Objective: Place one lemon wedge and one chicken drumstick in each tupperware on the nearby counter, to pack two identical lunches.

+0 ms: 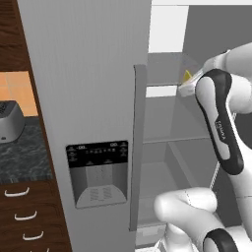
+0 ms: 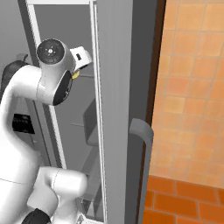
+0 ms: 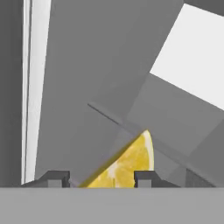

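A bright yellow lemon wedge [image 3: 127, 164] lies on an upper shelf inside the open fridge. In the hand view it sits between the two fingertips of my gripper [image 3: 100, 179]. The right fingertip [image 3: 145, 178] is against the wedge. A small gap remains between the wedge and the left fingertip [image 3: 57, 178], so the jaws are open around it. From the left base view, the wedge [image 1: 187, 75] peeks out just above my hand at the shelf's front. The right base view shows a sliver of the wedge [image 2: 75, 75] beside the wrist. The chicken drumstick and the tupperware are out of view.
The shut fridge door with its dispenser [image 1: 97, 172] and long handle [image 1: 139, 147] stands left of the arm. A steel toaster [image 1: 10, 120] sits on the dark counter [image 1: 24, 157] above drawers [image 1: 17, 193]. The open door's edge and handle [image 2: 142, 131] lie to the right.
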Tool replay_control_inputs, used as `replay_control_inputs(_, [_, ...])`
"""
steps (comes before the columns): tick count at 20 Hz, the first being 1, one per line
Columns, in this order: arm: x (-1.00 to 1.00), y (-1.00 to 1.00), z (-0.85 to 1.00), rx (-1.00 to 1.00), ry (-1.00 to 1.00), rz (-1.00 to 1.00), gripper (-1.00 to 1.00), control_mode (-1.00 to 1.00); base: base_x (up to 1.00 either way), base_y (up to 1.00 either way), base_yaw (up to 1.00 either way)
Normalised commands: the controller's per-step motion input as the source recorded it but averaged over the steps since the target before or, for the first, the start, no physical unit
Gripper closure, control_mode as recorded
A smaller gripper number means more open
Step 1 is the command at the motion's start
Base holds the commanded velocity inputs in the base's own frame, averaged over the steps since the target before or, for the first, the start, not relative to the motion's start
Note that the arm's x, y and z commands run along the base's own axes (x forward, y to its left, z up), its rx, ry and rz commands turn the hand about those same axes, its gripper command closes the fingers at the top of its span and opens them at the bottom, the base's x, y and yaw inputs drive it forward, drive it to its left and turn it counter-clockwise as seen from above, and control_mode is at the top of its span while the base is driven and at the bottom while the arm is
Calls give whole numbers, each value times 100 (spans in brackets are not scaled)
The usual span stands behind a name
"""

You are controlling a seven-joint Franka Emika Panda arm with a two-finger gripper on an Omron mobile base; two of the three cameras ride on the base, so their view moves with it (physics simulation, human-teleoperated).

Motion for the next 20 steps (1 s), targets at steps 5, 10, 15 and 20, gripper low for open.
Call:
replay_control_inputs(5, [-100,12,-10,-17,0,0,100,-100,0,0,0])
replay_control_inputs(10, [0,0,0,0,0,0,100,100,-90,87,2])
replay_control_inputs(15, [0,0,0,0,0,0,100,100,-29,100,5])
replay_control_inputs(20, [0,0,0,0,0,0,100,100,15,100,3])
